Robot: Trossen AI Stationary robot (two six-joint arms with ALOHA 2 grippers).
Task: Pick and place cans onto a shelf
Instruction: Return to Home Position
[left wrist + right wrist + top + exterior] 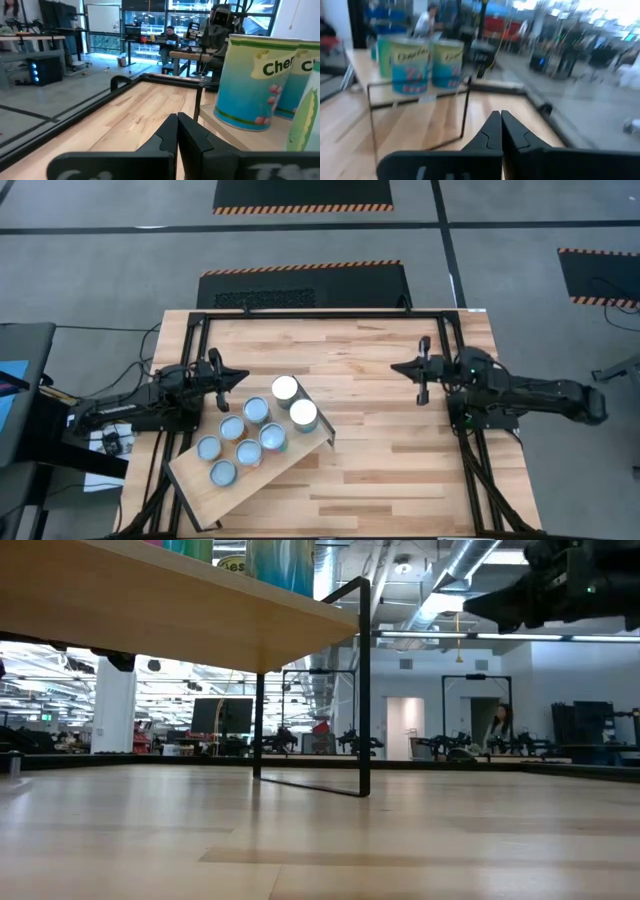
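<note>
watching remotely, i counted eight cans (256, 411) standing on the shelf (195, 492), which lay diagonally on the table's (400, 460) left half. left gripper (240, 376) sat just beside those cans, fingers pressed together, empty; right gripper (396, 367), likewise closed, hung well apart. i judged only the retreat remained.

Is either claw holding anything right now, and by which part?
Nothing is held: left claw and right claw are both shut, empty, apart from the cans.

Eight cans (257, 411) on shelf (195, 495); shelf on table (400, 470), left side
</note>
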